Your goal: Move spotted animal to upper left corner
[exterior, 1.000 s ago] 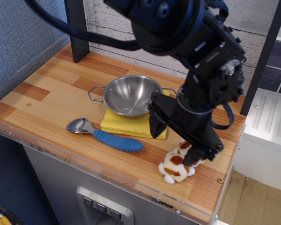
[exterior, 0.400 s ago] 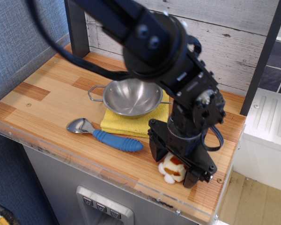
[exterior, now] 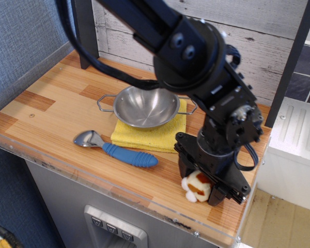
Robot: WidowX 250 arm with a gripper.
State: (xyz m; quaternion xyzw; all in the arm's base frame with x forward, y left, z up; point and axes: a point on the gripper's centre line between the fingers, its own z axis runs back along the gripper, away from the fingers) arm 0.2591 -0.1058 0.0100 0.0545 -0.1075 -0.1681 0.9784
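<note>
The spotted animal [exterior: 197,186], a small white plush dog with orange-brown patches, lies near the front right edge of the striped wooden countertop [exterior: 51,98]. My black gripper [exterior: 204,185] comes down from above, its fingers pressed against both sides of the toy, which still rests on the counter. Most of the toy is hidden behind the fingers. The upper left corner [exterior: 101,66], where the dark post [exterior: 85,31] meets the plank wall, lies far off to the back left.
A steel bowl [exterior: 144,106] sits on a yellow cloth [exterior: 144,138] mid-counter. A scoop with a blue handle [exterior: 126,154] lies in front of it. A clear plastic lip [exterior: 119,194] runs along the front edge. The counter's right edge drops off beside the toy.
The gripper has come down over the toy and closed its fingers around it. The toy has shifted slightly right and now looks squeezed between them.
</note>
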